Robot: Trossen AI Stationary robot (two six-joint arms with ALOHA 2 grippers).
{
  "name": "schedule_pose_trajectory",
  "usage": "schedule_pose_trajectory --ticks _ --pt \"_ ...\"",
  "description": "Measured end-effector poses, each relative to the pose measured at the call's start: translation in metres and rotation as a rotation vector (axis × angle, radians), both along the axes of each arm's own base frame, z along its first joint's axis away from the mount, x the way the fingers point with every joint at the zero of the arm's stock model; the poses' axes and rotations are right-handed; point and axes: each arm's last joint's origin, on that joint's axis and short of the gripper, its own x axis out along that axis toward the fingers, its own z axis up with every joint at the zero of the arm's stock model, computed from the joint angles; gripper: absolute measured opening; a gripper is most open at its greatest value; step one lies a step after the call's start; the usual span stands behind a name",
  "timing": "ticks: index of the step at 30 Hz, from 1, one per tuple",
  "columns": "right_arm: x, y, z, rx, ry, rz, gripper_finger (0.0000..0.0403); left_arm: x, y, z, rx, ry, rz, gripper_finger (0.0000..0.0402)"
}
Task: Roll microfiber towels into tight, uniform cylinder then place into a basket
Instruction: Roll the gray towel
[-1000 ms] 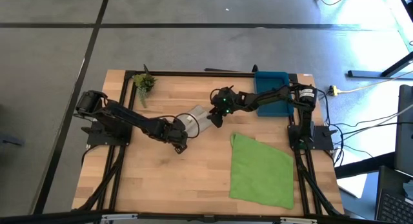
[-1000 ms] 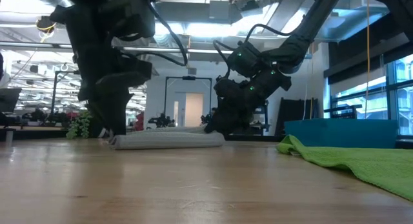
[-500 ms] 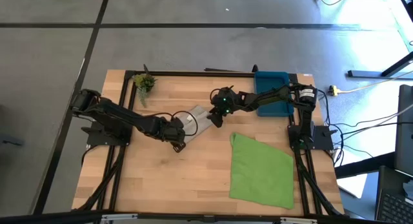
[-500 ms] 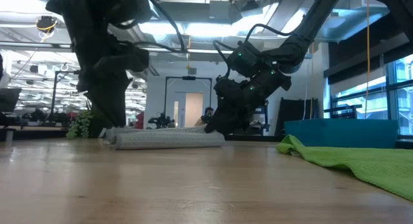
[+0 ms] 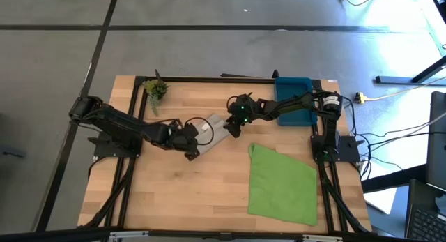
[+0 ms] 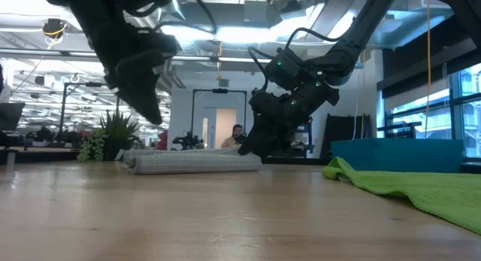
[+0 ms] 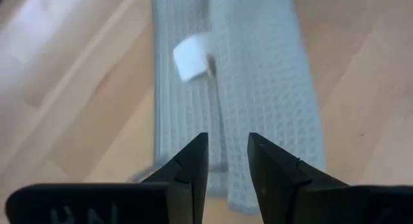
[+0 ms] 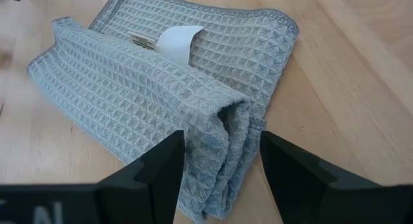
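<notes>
While the waffle-weave grey towel [image 5: 211,130] lies half-rolled on the wooden bench [image 5: 209,186], the left pincer [image 5: 189,141] hovers just short of its end, fingers slightly parted and empty. The right pincer [image 5: 233,125] straddles the opposite end, spread. Beyond it, the green towel [image 5: 282,184] lies flat, the blue basket [image 5: 293,109] unfilled.

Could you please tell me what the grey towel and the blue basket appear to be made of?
Grey towel: soft woven cloth, likely microfiber, matte; a waffle grid of small squares shows, with a white tag. Blue basket: probably smooth moulded plastic, judging by its even colour and rigid low walls.
</notes>
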Motion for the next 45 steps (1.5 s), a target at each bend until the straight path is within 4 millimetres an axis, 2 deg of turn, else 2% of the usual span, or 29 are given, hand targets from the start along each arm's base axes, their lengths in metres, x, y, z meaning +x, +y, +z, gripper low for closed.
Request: schedule_pose_trajectory --ticks 6,11,16,25,29,36,45 --pt "0.000 0.000 0.000 0.000 0.000 0.000 0.0204 0.022 -0.005 -0.009 0.054 -0.062 -0.123 0.0098" --pt "0.001 0.000 0.001 -0.005 -0.010 0.001 0.0204 0.035 -0.005 -0.033 0.082 -0.012 -0.158 0.0098" --pt "0.000 0.000 0.004 -0.028 -0.013 0.020 0.0204 0.039 -0.005 -0.054 0.085 0.051 -0.153 0.0098" --pt "-0.004 0.005 0.040 -0.149 -0.098 0.099 0.0204 0.040 -0.012 -0.063 0.044 0.078 -0.185 0.0098" --pt "-0.004 0.018 0.047 -0.216 -0.089 0.191 0.0204 0.039 -0.020 -0.062 0.002 0.095 -0.275 0.0098" --pt "-0.001 0.057 0.042 -0.369 -0.030 0.406 0.0204 0.034 -0.031 -0.060 0.002 0.108 -0.341 0.0098" --pt "0.005 0.100 0.042 -0.527 -0.047 0.562 0.0204 0.026 -0.034 -0.038 0.039 0.059 -0.345 0.0098"
